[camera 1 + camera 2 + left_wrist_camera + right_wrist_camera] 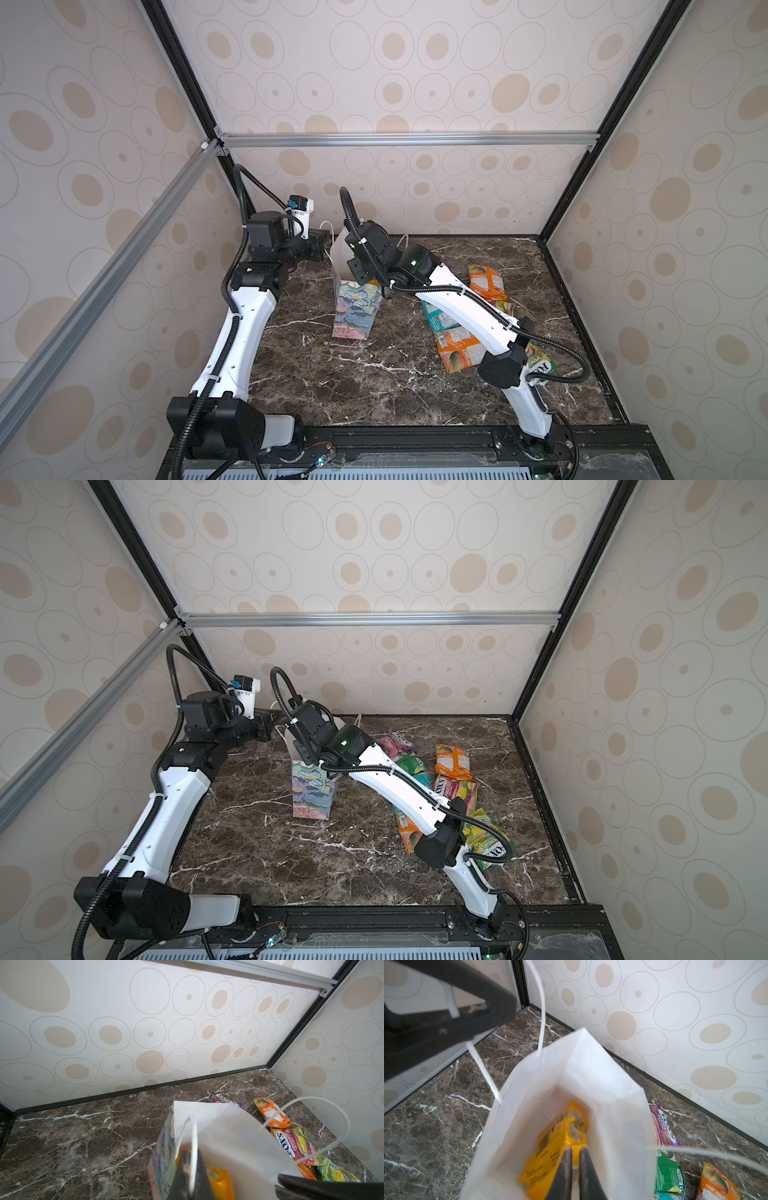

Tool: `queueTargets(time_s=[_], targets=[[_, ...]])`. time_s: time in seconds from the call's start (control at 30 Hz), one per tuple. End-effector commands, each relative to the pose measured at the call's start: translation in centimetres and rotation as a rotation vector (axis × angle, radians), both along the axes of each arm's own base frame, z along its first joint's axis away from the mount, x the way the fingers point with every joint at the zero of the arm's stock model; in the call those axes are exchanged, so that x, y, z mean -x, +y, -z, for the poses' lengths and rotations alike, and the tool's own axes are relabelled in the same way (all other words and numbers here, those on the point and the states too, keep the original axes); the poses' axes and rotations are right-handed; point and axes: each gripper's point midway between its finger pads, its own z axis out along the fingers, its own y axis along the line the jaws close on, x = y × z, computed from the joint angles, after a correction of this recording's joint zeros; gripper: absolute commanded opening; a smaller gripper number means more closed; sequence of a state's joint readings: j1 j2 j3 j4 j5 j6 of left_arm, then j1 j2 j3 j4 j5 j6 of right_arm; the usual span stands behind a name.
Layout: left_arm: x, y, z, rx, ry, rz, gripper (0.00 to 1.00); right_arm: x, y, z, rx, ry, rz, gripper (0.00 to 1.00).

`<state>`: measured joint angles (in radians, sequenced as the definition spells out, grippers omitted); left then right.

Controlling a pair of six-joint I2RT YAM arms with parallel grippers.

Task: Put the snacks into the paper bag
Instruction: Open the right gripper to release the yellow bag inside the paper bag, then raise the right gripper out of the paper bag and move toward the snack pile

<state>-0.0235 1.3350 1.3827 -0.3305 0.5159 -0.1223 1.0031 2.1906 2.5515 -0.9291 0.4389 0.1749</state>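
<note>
Nearest lens: right claw (pixel 575 1150), dipped thru the mouth of the paper bag (pixel 602 1076), tips well below the rim. Jaws narrow, only a slim slit btwn them. Yellow packet (pixel 554 1147) sits right at the tips inside the bag, blurred, so can't tell if it's pinched or loose.

Left claw (pixel 502 1009) is clamped tight on one cord handle (pixel 481 1068), holding it up & taut above the rim. 2nd handle (pixel 716 1157) arcs loose on the opp. side.

Bag stands upright on the table (pixel 353 382), left of centre, floral outside facing front in both top views.

Other packets lie flat on the table right of the bag, some partly under the right arm (pixel 465 307). Purple berries packet (pixel 664 1128) is closest to the bag, w/ green packet (pixel 669 1172) just beside it. Further out are the far orange packet (pixel 453 762), FOX'S fruits packet (pixel 455 789), teal packet (pixel 436 319), near orange packet (pixel 459 353), and yellow-green packet (pixel 488 845) nearest the front.
</note>
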Motion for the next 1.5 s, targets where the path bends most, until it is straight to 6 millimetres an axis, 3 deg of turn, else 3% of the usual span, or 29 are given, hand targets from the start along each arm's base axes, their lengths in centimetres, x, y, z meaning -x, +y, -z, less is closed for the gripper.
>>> queueTargets(time_s=[0.0,0.1,0.2,0.33,0.47,0.63,0.8,0.93,1.23,1.37,1.47], targets=[[0.3,0.1,-1.7,-0.009,-0.060,0.009,0.00,0.4,0.5,-1.9,-0.059,-0.021,-0.011,0.12],[0.4,0.1,-1.7,-0.008,-0.059,0.007,0.00,0.8,0.8,-2.5,-0.084,-0.020,-0.034,0.14],[0.3,0.2,-1.6,-0.007,-0.058,0.005,0.00,1.2,0.3,-4.6,-0.108,-0.050,-0.048,0.23],[0.3,0.2,-1.7,-0.004,-0.059,0.004,0.00,1.9,-2.2,-8.2,-0.123,-0.113,-0.026,0.32],[0.4,0.1,-1.8,-0.004,-0.062,0.006,0.00,2.6,-5.4,-9.3,-0.116,-0.125,0.039,0.48],[0.4,0.1,-1.8,-0.001,-0.061,0.007,0.00,3.8,-8.8,-7.7,-0.101,-0.083,0.113,0.53],[0.3,0.1,-1.7,0.001,-0.059,0.008,0.00,4.4,-10.8,-5.3,-0.092,-0.041,0.191,0.60],[0.4,0.0,-1.8,0.006,-0.061,0.013,0.00,4.4,-10.0,-3.2,-0.126,0.028,0.180,0.68],[0.5,0.3,-2.0,-0.008,-0.073,-0.003,0.00,1.8,-11.0,1.0,-0.158,0.136,0.230,0.69],[0.4,0.1,-1.9,-0.004,-0.069,0.007,0.00,1.0,-10.5,1.7,-0.165,0.142,0.209,0.67],[0.4,0.2,-1.8,-0.009,-0.069,0.005,0.00,0.4,-10.0,1.3,-0.173,0.129,0.188,0.56]])
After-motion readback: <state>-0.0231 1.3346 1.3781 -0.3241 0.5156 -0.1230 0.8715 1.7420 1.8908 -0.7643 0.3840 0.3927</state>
